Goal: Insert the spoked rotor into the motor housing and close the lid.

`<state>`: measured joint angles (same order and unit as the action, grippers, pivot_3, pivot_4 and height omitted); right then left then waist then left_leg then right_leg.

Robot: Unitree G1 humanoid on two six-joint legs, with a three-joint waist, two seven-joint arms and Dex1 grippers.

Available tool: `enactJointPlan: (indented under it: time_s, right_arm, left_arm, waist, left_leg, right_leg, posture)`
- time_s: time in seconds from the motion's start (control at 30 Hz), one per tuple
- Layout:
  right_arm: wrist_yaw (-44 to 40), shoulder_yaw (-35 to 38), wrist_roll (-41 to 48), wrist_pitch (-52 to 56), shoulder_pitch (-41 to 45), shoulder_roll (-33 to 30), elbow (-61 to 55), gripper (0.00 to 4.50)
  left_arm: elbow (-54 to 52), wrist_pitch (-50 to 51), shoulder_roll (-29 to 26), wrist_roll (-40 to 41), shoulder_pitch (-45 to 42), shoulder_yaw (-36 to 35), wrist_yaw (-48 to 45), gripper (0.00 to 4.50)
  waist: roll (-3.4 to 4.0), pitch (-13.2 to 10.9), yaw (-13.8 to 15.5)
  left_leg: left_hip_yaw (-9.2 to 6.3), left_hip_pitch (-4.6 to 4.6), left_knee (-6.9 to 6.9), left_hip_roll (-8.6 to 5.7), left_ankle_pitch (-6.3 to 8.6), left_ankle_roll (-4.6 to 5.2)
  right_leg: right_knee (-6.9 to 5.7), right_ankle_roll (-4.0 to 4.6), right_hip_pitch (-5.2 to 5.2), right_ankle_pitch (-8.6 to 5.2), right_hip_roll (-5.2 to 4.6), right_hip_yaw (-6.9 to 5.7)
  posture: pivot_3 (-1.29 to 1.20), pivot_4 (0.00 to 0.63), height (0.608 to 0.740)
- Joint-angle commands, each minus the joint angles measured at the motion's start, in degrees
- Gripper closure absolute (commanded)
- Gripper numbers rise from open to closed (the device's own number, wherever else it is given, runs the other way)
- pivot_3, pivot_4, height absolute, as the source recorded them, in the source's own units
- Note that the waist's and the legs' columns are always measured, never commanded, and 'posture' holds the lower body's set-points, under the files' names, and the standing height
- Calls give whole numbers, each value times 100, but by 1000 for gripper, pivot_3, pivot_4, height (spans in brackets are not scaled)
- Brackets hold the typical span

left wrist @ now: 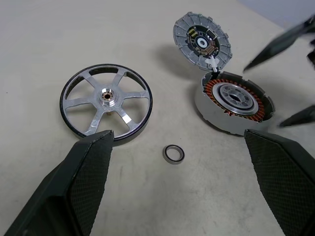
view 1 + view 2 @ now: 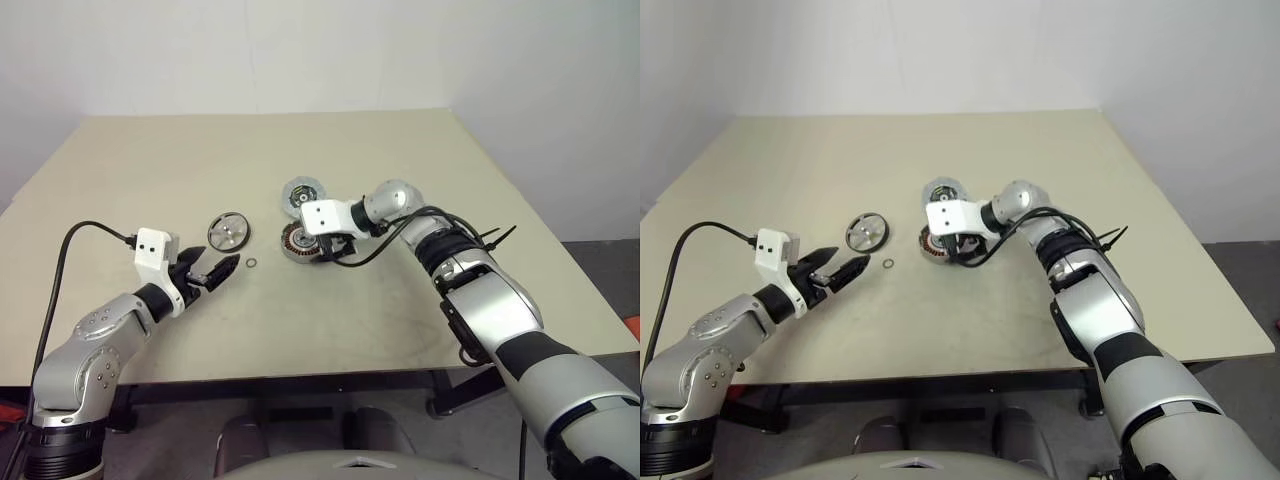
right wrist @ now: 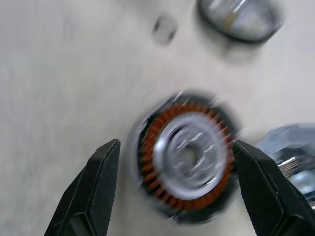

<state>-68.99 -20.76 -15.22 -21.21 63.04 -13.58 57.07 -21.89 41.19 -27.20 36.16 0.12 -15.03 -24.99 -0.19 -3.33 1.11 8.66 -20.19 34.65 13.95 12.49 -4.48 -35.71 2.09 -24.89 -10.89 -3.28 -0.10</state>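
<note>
Both claws stand released with nothing between their fingers. Nearest the front edge of the worktop [image 2: 120, 150], on the robot's left, the left gripper [image 2: 222, 270] hangs just above the surface, its black fingers spread and pointing toward the middle of the worktop. Just off its tips lies a tiny thin ring [image 2: 251, 264], flat on the surface and apart from everything else. A little farther in from that ring rests the spoked rotor [image 2: 228, 231], flat, its silvery spokes and small centre hub facing up; in the left wrist view it lies ahead of one finger [image 1: 78, 191], not between the two. Near the middle of the worktop, to the right of the rotor and well apart from it, sits the motor housing [image 1: 234, 101], open, its copper-coloured coils ringing a silver hub. The right gripper [image 3: 177, 196] hovers directly over it, pointing down and to the left, its fingers wide on either side of the housing without touching it. Farthest back, the lid [image 1: 202, 42] stands tilted up from the housing's far edge, joined there, its inner face with dark centre showing.
</note>
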Motion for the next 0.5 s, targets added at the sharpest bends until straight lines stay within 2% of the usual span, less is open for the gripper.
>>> enactJointPlan:
  time_s: [0.03, 0.17, 0.27, 0.5]
  right_arm:
    - [-270, 368, 697, 767, -221, 80, -1013, 376]
    - [-9, 790, 1553, 2661, -779, 565, -2409, 376]
    - [355, 821, 1737, 3570, -1111, 823, -2871, 376]
    - [738, 424, 1612, 3883, -1490, 1021, -3088, 376]
  left_arm:
    - [-166, 12, -86, 76, -34, -50, -70, 0]
    - [-188, 123, -207, 153, 40, -89, -181, 0]
    - [-132, 159, -350, 163, 61, -141, -294, 0]
    - [120, 173, -697, 135, -71, -193, -577, 0]
  waist:
    - [-1, 1, 12]
    - [0, 0, 17]
    - [0, 0, 45]
    - [-1, 0, 144]
  left_leg:
    - [0, 1, 0, 0, 0, 0]
    - [0, 7, -2, 0, -1, -1]
    - [-2, 11, -7, 1, -7, -11]
    - [-3, 18, -13, -1, -13, -23]
  right_leg:
    - [0, 0, 0, 0, 0, 1]
    - [0, 0, 4, 0, 1, 2]
    - [-3, 0, 4, 0, 2, 1]
    - [-1, -2, 11, -1, 0, -1]
  posture:
    - [0, 0, 740]
    - [0, 0, 740]
    - [0, 0, 740]
    - [0, 0, 740]
